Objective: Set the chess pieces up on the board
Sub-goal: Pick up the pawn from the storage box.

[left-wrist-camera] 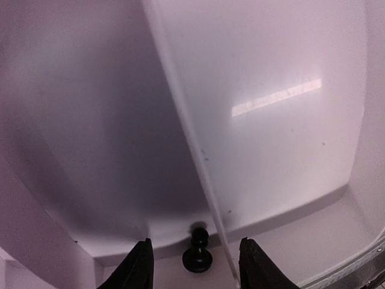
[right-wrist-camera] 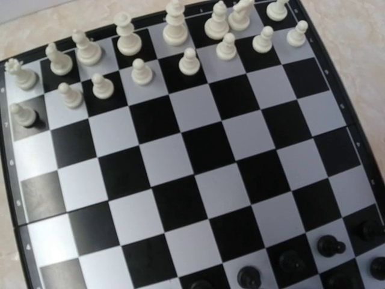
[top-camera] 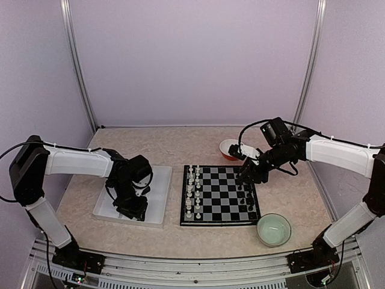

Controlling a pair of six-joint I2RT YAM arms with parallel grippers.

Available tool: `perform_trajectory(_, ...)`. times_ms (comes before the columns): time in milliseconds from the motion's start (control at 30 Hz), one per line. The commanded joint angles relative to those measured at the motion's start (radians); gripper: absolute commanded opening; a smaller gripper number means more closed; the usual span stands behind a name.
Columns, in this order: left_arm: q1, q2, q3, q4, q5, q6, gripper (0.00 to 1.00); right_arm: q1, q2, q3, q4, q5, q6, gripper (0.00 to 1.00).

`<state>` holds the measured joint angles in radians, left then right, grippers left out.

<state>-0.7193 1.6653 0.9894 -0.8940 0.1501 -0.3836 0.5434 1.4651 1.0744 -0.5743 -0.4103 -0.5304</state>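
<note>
The left claw (left-wrist-camera: 197, 268) is hanging spread over the white tray (top-camera: 159, 211), at 9 o'clock from the board (top-camera: 219, 192). 1 black pawn (left-wrist-camera: 197, 257) is lying on its side between its fingers, touching neither. White pieces (top-camera: 192, 188) are standing in 2 rows along the board's 9 o'clock edge, and black pieces (top-camera: 245, 198) are standing at 3 o'clock. The right claw (top-camera: 243, 179) is hovering there; I cannot tell whether it is spread or pinching.

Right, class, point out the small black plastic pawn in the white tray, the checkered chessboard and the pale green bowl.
small black plastic pawn (left-wrist-camera: 197, 259): left wrist view, its round base.
checkered chessboard (top-camera: 219, 194): top view, a bare middle square.
pale green bowl (top-camera: 274, 231): top view, its inner floor.
</note>
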Motion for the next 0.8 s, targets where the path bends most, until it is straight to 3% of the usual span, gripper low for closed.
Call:
perform_trajectory(0,-0.018,0.052,-0.061,-0.087,-0.038,-0.015,0.48,-0.009,0.002,0.002,-0.014,-0.022,0.0,0.39)
perform_trajectory(133,-0.019,0.07,-0.096,-0.106,-0.091,-0.038,0.44,-0.01,0.0,-0.005,-0.01,-0.028,-0.001,0.39)
perform_trajectory(267,-0.006,0.075,-0.091,-0.112,-0.161,-0.05,0.3,-0.01,0.001,-0.005,-0.007,-0.038,0.0,0.39)
perform_trajectory(467,0.002,0.02,0.035,-0.06,-0.163,-0.039,0.23,-0.009,-0.001,-0.004,-0.016,-0.034,0.0,0.39)
perform_trajectory(533,-0.009,-0.003,0.083,-0.036,-0.117,-0.033,0.24,-0.01,-0.009,-0.006,-0.02,-0.026,-0.003,0.39)
perform_trajectory(667,-0.035,-0.051,0.151,-0.017,-0.08,-0.036,0.41,-0.01,-0.026,-0.013,-0.025,-0.009,-0.006,0.39)
perform_trajectory(767,-0.032,-0.1,0.167,-0.048,-0.115,-0.058,0.43,-0.01,-0.025,-0.003,-0.037,-0.007,-0.012,0.39)
